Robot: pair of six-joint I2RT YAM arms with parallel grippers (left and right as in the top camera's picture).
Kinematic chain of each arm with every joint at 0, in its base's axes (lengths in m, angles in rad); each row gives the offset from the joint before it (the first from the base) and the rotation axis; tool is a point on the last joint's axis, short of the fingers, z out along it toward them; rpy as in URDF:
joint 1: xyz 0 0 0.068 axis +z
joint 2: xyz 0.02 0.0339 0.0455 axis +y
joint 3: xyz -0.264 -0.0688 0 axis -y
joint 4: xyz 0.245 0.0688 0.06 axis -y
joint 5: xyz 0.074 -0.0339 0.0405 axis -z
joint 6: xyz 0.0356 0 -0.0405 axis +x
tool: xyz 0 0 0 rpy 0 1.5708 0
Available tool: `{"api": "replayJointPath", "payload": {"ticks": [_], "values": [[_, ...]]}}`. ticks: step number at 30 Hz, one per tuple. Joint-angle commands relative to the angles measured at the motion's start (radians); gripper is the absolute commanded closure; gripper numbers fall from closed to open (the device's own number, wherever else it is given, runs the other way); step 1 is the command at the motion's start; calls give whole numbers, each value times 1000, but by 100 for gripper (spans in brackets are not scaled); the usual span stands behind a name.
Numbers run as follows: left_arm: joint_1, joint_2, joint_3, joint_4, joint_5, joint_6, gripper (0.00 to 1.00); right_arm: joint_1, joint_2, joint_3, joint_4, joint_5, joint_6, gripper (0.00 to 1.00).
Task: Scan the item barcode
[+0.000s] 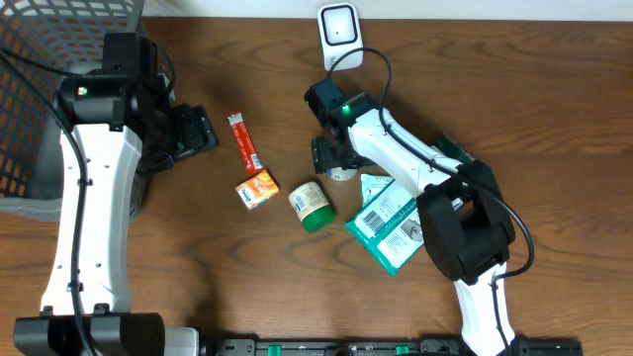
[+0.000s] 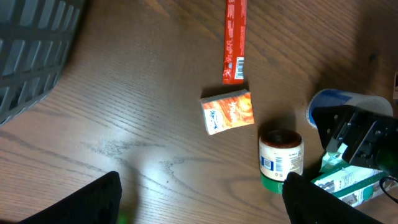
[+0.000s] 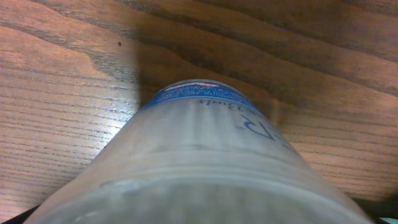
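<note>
A frosted plastic container (image 3: 205, 162) with a blue band at its far end fills the right wrist view, pressed close to the lens, with the wooden table (image 3: 62, 74) behind it. No finger shows there. From above, the right gripper (image 1: 334, 158) sits directly over this container, but whether the pincer is clamped on it or only around it cannot be told.

In the left wrist view, the left gripper (image 2: 202, 183) has its two dark fingers spread wide apart with only bare wood between them. Beyond them stands a small jar (image 2: 281, 158) with a green base, then an orange packet (image 2: 229, 113), then a red stick sachet (image 2: 234, 40).

A teal pouch (image 1: 388, 225) lies just beside the right arm. The white barcode scanner (image 1: 338, 28) stands at the table's far edge, near the container, and a wire basket (image 1: 49, 59) occupies the far left corner.
</note>
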Motion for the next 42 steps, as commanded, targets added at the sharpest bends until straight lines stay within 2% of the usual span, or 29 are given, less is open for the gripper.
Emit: {"api": "replayJointPath", "payload": {"ticks": [1, 8, 15, 29, 32, 33, 34, 42], "values": [[0, -16, 11, -3, -6, 10, 16, -3, -37, -4, -2, 6, -1, 21], [0, -16, 11, -3, -6, 10, 16, -4, -61, -3, 0, 7, -13, 26], [0, -16, 11, -3, -6, 10, 16, -5, -106, 2, -15, 6, -49, 26], [0, -16, 11, -3, -6, 10, 16, 0, -49, -2, 25, 6, -316, 16], [0, -16, 11, -3, -6, 10, 16, 0, -49, -2, 34, 6, -381, 12], [0, -16, 11, -3, -6, 10, 16, 0, -49, -2, 33, 6, -394, 5], [0, -16, 11, -3, -6, 10, 16, 0, -49, -2, 32, 6, -397, 1], [0, -16, 11, -3, -6, 10, 16, -13, -59, 114, -52, -17, -298, 1]]}}
